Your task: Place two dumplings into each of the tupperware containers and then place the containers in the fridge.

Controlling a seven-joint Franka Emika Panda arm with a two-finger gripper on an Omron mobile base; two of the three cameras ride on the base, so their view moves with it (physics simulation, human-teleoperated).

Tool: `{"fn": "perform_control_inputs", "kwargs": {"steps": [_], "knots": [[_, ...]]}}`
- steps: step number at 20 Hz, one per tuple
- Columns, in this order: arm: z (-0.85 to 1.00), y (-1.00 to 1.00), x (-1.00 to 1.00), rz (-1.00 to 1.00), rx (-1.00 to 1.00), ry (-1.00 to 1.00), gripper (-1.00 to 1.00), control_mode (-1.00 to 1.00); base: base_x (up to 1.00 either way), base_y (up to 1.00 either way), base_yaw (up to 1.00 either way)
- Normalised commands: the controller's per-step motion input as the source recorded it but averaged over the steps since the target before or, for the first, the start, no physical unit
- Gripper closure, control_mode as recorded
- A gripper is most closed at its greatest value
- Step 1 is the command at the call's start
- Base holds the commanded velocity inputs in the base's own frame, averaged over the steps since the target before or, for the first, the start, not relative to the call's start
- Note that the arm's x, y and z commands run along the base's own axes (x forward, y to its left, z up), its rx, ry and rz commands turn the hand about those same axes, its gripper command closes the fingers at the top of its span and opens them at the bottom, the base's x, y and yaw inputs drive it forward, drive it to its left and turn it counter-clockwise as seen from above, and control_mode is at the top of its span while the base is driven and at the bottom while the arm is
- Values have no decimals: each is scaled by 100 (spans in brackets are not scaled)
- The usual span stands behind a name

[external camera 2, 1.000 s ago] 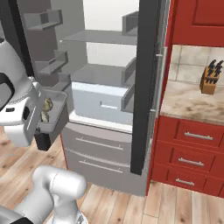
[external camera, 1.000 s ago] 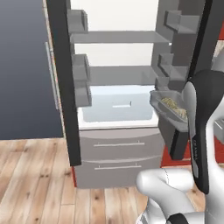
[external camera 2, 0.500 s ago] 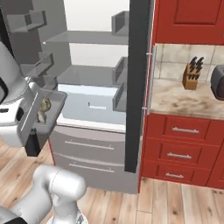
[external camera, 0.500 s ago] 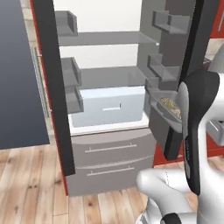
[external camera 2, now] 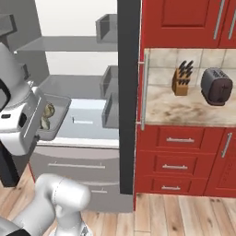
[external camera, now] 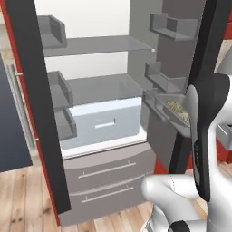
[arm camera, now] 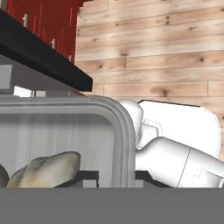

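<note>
I hold one tupperware container up in front of the open fridge; it is a shallow grey tray. My gripper is shut on its rim at the near end. Pale crinkled dumplings lie inside it. In the left base view the container with the dumplings hangs at mid height by the right door's bins, partly behind my forearm. The hand view looks across the container's rounded rim, with a dumpling at the lower left.
The fridge has grey shelves, a pale drawer and two grey lower drawers. Its dark door edges stand on either side. Red cabinets and a stone counter hold a knife block and a toaster. Wooden floor lies below.
Both base views have swung: the fridge slides left in the right view, and the counter with the toaster comes in. The container stays in my grip.
</note>
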Motion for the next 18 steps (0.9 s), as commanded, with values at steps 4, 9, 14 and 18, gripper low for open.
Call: {"fn": "perform_control_inputs", "kwargs": {"steps": [4,9,14,18], "knots": [[0,0,0,0,0,0,100,100,54,38,-18],[0,0,0,0,0,0,100,100,37,49,-5],[0,0,0,0,0,0,100,100,57,11,0],[0,0,0,0,0,0,100,100,55,0,0]]}}
